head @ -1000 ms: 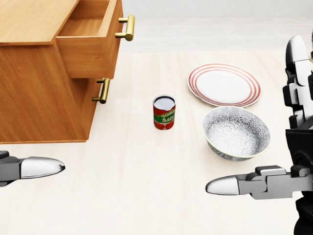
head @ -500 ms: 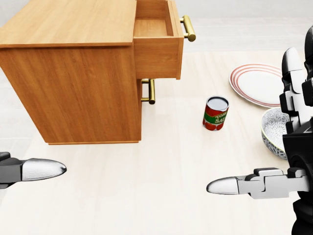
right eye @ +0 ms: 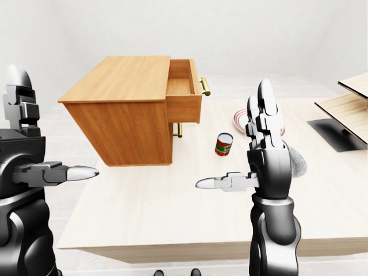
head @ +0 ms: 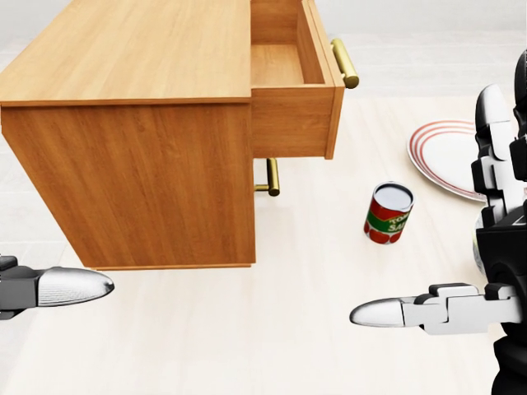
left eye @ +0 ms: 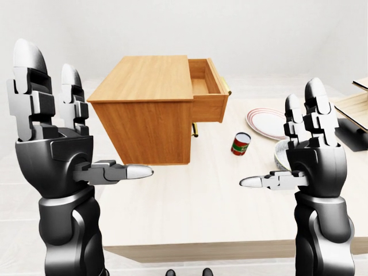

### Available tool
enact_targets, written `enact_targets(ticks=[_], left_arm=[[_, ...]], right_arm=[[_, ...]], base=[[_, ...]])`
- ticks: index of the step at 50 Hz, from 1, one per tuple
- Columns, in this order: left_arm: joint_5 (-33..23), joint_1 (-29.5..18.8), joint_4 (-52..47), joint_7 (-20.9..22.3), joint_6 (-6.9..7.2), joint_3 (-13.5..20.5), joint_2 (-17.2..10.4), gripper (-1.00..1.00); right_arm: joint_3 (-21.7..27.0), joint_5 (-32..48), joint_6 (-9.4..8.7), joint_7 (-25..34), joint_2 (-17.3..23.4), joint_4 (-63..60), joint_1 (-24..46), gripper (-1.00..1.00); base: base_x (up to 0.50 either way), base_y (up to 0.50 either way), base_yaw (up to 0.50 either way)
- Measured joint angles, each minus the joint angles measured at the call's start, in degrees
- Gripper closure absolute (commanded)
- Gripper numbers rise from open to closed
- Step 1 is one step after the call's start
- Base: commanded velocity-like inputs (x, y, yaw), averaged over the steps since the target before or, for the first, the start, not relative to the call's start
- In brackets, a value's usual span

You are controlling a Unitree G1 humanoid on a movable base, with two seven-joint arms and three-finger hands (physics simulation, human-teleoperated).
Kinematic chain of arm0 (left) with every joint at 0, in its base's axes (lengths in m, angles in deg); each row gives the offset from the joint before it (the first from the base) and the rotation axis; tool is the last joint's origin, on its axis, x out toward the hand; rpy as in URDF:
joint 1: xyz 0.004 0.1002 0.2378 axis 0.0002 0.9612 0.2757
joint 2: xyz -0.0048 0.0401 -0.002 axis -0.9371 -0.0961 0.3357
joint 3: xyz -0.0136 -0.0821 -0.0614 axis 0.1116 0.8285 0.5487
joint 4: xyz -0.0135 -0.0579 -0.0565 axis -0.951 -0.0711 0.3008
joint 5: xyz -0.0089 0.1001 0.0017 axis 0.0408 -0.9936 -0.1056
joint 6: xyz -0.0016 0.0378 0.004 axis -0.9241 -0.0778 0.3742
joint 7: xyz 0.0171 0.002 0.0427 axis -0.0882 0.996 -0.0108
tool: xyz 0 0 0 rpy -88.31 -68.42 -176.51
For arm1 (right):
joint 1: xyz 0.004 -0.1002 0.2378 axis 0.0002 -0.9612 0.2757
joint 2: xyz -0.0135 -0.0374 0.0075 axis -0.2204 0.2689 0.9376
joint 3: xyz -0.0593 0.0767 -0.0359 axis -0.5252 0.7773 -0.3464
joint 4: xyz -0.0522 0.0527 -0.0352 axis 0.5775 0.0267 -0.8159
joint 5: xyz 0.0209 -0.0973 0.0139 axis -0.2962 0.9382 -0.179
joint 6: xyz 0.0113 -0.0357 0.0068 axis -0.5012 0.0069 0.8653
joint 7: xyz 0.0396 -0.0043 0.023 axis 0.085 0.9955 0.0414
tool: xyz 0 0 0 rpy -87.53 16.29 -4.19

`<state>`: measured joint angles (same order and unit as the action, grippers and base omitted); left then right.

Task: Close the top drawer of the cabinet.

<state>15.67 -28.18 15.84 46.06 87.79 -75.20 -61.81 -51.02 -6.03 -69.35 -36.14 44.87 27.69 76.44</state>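
Note:
A wooden cabinet [head: 132, 173] stands on a pale table. Its top drawer [head: 292, 119] is pulled out to the right in the head view and looks empty. A brass handle [head: 346, 63] sits on the drawer's front. The lower drawer's handle [head: 272, 177] shows beneath it, and that drawer is in. My left hand [left eye: 86, 123] is open, with its fingers upright, low at the left and short of the cabinet. My right hand [left eye: 290, 146] is open too, low at the right and well clear of the drawer. Neither hand touches anything.
A tomato sauce can [head: 387, 212] stands on the table below and right of the drawer. A red-rimmed plate [head: 449, 156] lies further right. A patterned bowl [right eye: 296, 161] is partly hidden behind my right hand. A black stand with wooden boards [right eye: 339, 129] is at far right. The table's near edge [left eye: 201, 250] runs below my hands.
The whole picture has shifted, so the camera has moved. The cabinet now sits further right and larger in the head view, and the bowl is mostly hidden behind my right hand. Both hands stay open in place.

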Motion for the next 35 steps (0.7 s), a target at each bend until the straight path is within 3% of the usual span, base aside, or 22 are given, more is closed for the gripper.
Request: enact_targets(ticks=[15, 35], left_arm=[[-0.22, -0.21, 0.39, 0.26, 0.00, -0.18, 0.13, -1.00], [-0.13, 0.63, 0.70, 0.37, 0.00, -0.23, 0.46, -1.00]], right_arm=[[-0.19, 0.13, 0.00, 0.17, 0.21, 1.27, -0.18, -1.00], [-1.10, 1.28, 0.00, 0.80, -0.12, 2.63, -1.22, -1.00]], base=[[0.30, -0.27, 0.00], [0.39, 0.02, 0.00]])
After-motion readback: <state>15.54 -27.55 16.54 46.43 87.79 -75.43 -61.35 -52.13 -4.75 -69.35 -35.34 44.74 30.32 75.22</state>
